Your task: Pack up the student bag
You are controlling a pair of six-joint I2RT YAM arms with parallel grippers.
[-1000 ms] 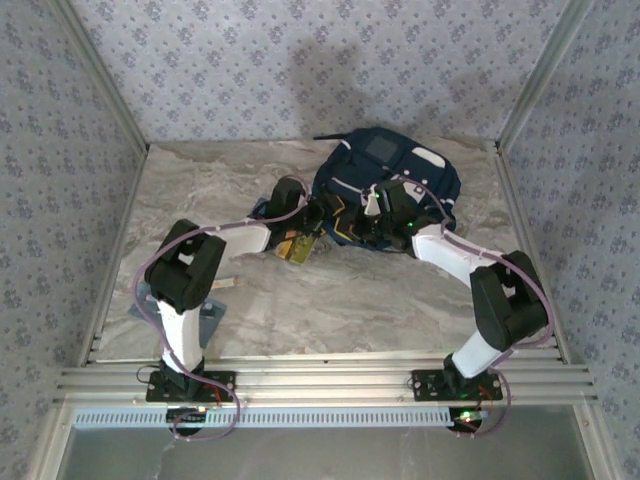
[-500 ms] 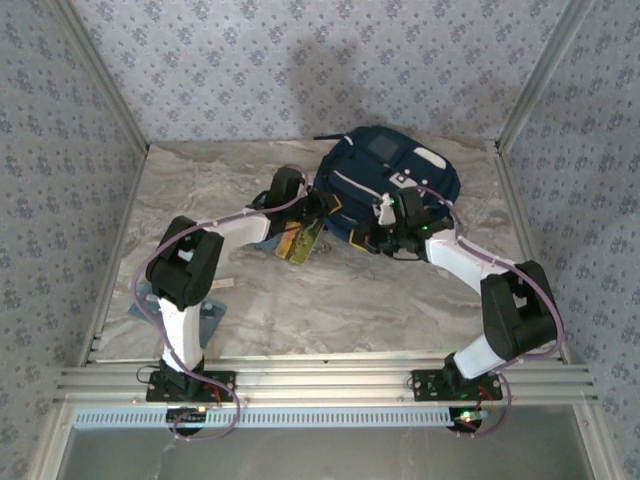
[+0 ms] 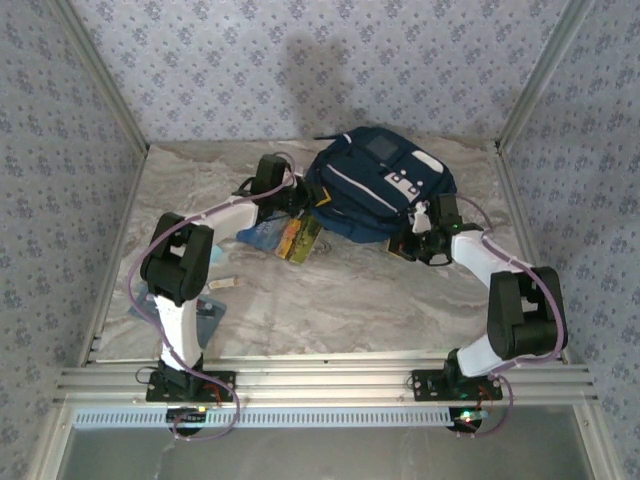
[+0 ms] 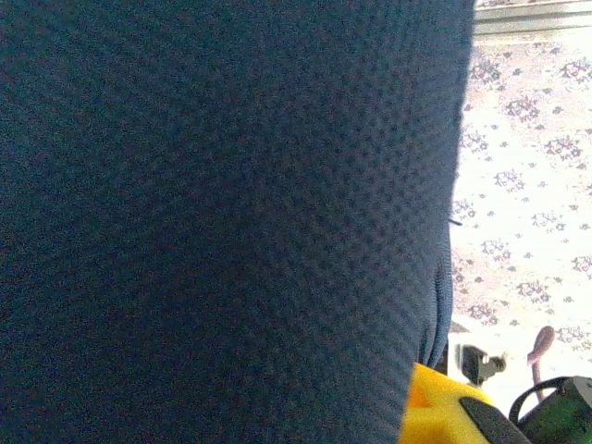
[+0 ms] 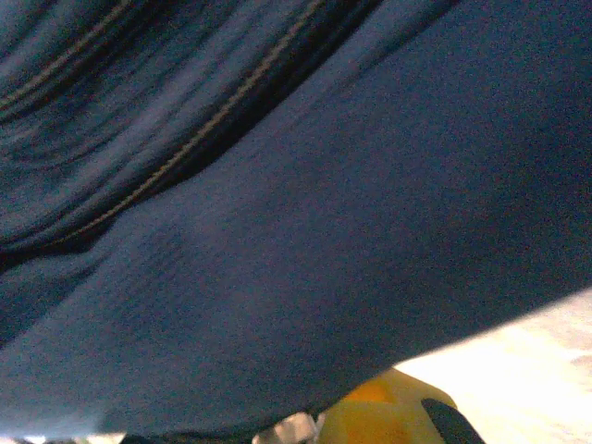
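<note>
Overhead, the student bag (image 3: 380,185) lies on the table (image 3: 350,300) with its navy front panel facing up, at the far side between the two arms. Its long axis appears to run across the table, from one gripper toward the other. The left gripper (image 3: 302,205) sits at the left edge of the bag, against or just beside the fabric. The right gripper (image 3: 412,243) sits at the near-right corner of the bag. Both are equally close to the bag, one at each end. A small colourful book (image 3: 298,240) lies just off the near-left corner of the bag, closer to the left gripper, and overlaps a blue flat item (image 3: 262,235). From the left wrist, navy mesh fabric of the bag (image 4: 222,213) stands directly ahead at very close range, with patterned wall (image 4: 518,185) visible beyond its right edge. The fingers are covered, so it cannot be told whether the left jaws are wide, narrow or pinching fabric. From the right wrist, smooth navy fabric of the bag (image 5: 324,231) hangs across the lens, with a zip or seam line (image 5: 213,120) running diagonally above. The right jaws are fully closed, but whether fabric is caught between them cannot be told. Judgement: the coming move depends on the bag lying between the grippers, so either arm can work its own end.
</note>
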